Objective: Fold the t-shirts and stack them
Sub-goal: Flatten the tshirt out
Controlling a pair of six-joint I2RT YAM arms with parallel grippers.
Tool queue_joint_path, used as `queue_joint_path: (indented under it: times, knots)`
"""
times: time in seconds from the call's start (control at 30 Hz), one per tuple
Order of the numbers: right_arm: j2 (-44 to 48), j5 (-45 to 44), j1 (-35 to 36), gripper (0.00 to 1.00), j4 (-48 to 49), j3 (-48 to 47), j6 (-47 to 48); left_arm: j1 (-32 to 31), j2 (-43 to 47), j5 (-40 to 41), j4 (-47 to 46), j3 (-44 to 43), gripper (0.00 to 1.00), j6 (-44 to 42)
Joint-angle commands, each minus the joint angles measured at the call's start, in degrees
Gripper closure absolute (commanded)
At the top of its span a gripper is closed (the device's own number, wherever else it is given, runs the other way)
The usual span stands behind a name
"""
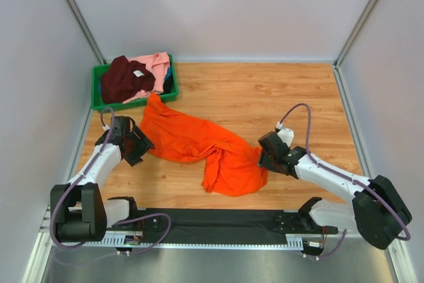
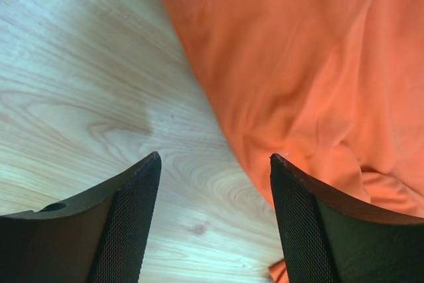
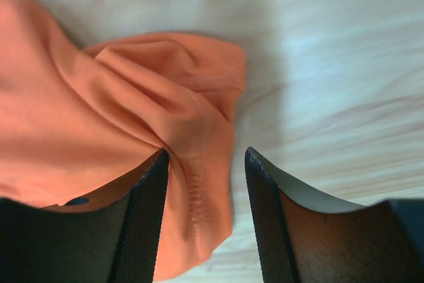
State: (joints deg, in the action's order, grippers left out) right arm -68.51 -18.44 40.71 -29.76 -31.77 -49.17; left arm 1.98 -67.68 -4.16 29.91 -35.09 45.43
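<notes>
The orange shirt (image 1: 199, 144) is lying crumpled across the table (image 1: 278, 91). It is running from just beside the green bin (image 1: 97, 91) in the far-left corner down toward the middle of the near edge, where it is bunching into a thick heap. The maroon shirt (image 1: 126, 79) and the pink shirt (image 1: 158, 64) are sitting in the bin, not yet folded.

The left claw (image 2: 213, 158) is hovering low at the shirt's left border with its jaws spread wide. Only the cloth's edge is lying under one finger, and bare wood is showing under the other. The right claw (image 3: 207, 154) is sitting at the heap's right end, half spread around a stitched hem. The hem is brushing one finger, and a strip of table is showing beside the other, so nothing is being pinched yet.

The likely trouble is a thin grip. The left claw is risking closing beside the cloth and missing it. The right claw is risking catching a single layer, which would slide out under tension. With uneven holds, pulling would drag the bundle sideways rather than open it flat. The far tip could also catch on the bin.
</notes>
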Motion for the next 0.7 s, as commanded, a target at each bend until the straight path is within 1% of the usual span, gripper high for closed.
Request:
queue_joint_path:
  times: [0.0, 0.07, 0.1, 0.17, 0.2, 0.23, 0.27, 0.37, 0.4, 0.47, 0.5, 0.6, 0.67]
  knots:
    - [2.4, -5.0, -8.9, 0.48, 2.4, -2.4, 5.1, 0.1, 1.8, 1.3, -4.3, 1.9, 0.26, 4.6]
    - [0.0, -2.3, -12.5, 0.48, 1.8, -5.1, 7.4, 0.2, 2.1, 1.3, -6.1, 3.4, 0.26, 4.8]
    - [-0.8, -2.0, -14.2, 0.48, -0.5, -9.2, 9.0, 0.1, 2.0, 2.0, -6.4, 3.5, 0.26, 4.8]
    - [-1.5, -1.2, -14.5, 0.46, -4.3, -12.9, 10.4, 0.1, 1.4, 4.1, -5.7, 2.3, 0.26, 3.9]
    - [-1.3, 0.5, -14.3, 0.46, -5.2, -15.2, 10.3, 0.1, 1.2, 5.3, -5.7, 1.2, 0.26, 3.6]
    - [-0.4, 3.8, -13.8, 0.47, -6.1, -16.1, 9.4, 0.1, 1.1, 6.8, -5.7, 0.6, 0.26, 3.3]
    - [0.0, 5.2, -12.9, 0.47, -6.5, -16.7, 8.6, 0.1, 0.8, 7.5, -5.8, 0.1, 0.26, 3.3]
    - [0.7, 8.2, -5.5, 0.44, -6.4, -16.8, 4.4, 0.1, -0.9, 8.6, -6.5, -1.3, 0.26, 4.5]
    - [0.5, 8.2, -0.3, 0.44, -5.1, -16.6, 3.5, 0.1, -1.8, 8.6, -6.8, -1.6, 0.27, 4.8]
    - [-1.0, 7.7, 4.4, 0.42, -3.2, -14.8, 0.9, 0.2, -3.0, 7.7, -8.1, -1.6, 0.27, 5.2]
    - [-1.6, 7.7, 8.1, 0.42, -0.4, -14.0, 0.5, 0.1, -4.2, 7.2, -8.7, -1.1, 0.28, 5.2]
    - [-5.7, 8.4, 13.1, 0.41, 4.8, -11.7, -0.9, 0.1, -6.9, 5.9, -9.7, 0.0, 0.31, 5.4]
    - [-7.6, 10.3, 14.9, 0.40, 7.2, -11.6, -0.3, 0.1, -7.8, 6.2, -10.6, 0.7, 0.31, 5.4]
